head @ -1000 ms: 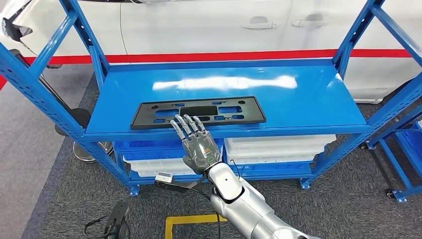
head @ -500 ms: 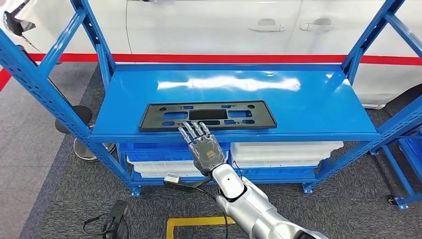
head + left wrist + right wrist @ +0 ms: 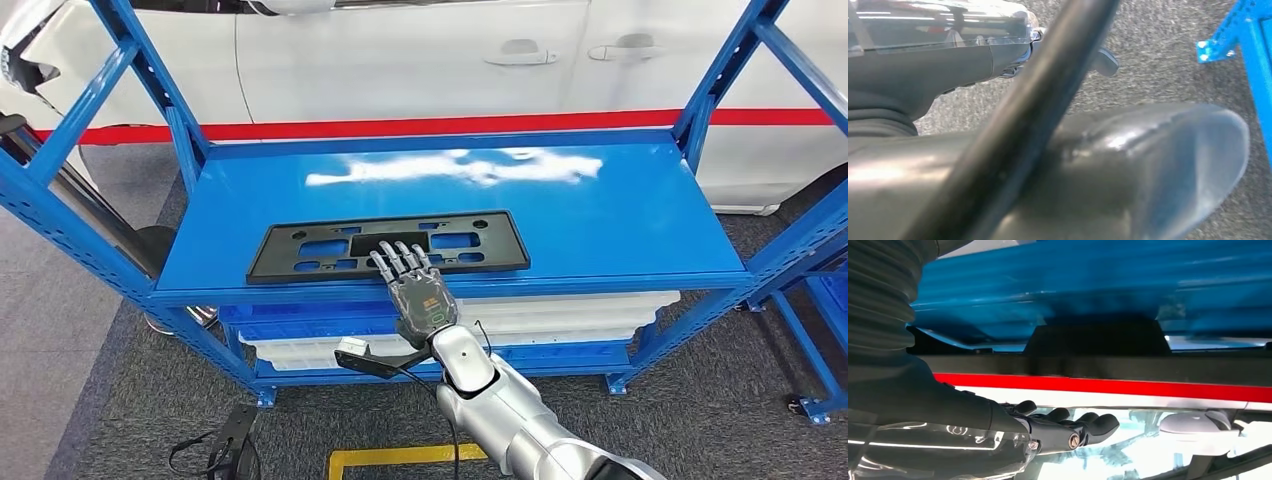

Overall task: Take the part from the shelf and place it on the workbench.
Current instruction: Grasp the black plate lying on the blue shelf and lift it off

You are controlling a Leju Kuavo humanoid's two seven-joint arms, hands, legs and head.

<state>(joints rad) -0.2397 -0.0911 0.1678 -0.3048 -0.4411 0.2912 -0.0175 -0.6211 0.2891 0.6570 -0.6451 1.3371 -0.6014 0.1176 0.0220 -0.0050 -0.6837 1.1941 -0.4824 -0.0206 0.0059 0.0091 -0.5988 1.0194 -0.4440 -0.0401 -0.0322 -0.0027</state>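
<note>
The right hand (image 3: pixel 415 290), fingers spread and empty, reaches over the flat black plastic frame part (image 3: pixel 388 243) on the blue metal shelf (image 3: pixel 620 215); a grasp comes next.

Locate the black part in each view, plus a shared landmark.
Head view: part lies flat near the front edge of the blue shelf, under the right hand's fingertips.
Right wrist view: the dark bar across the middle.
Left wrist view: not in it.
Shared landmark: the red stripe.
</note>
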